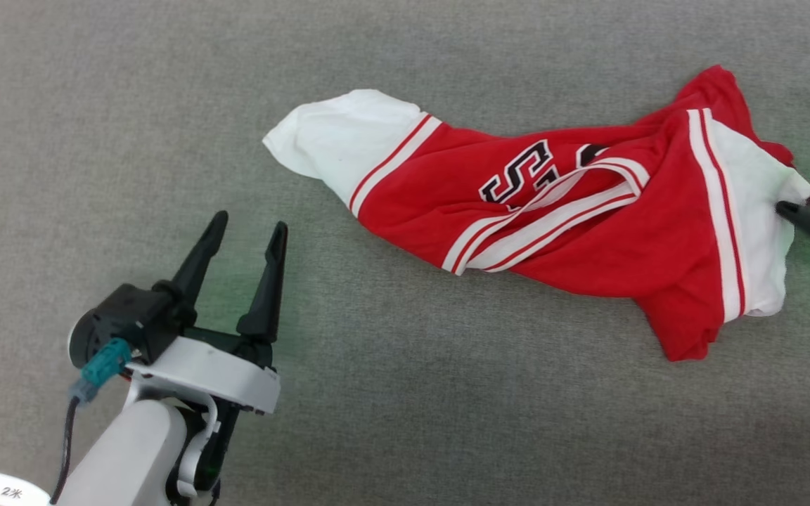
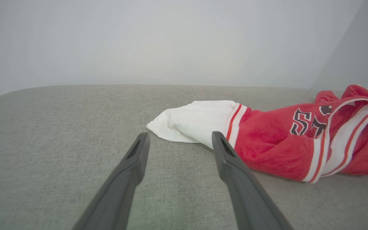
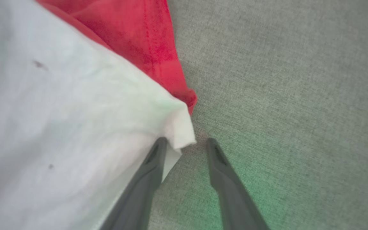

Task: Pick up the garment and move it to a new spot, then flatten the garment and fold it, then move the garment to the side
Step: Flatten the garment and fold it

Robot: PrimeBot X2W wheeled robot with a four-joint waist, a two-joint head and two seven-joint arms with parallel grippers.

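Note:
The garment [image 1: 588, 246], a red jersey T-shirt with white sleeves and striped trim, lies crumpled and stretched across the grey surface from centre to right. My left gripper [image 1: 249, 221] stands open at the lower left, a short way from the shirt's white left sleeve [image 2: 196, 119], touching nothing. My right gripper [image 1: 802, 202] reaches in from the right edge at the other white sleeve. In the right wrist view its fingers [image 3: 184, 143] are still apart, with the sleeve's corner [image 3: 180, 134] lying over the left fingertip and into the gap.
The grey fabric surface [image 1: 447, 422] spreads wide in front of and behind the shirt. Its far edge [image 2: 107, 85] meets a pale wall in the left wrist view, and its corner rounds off at the top left of the head view.

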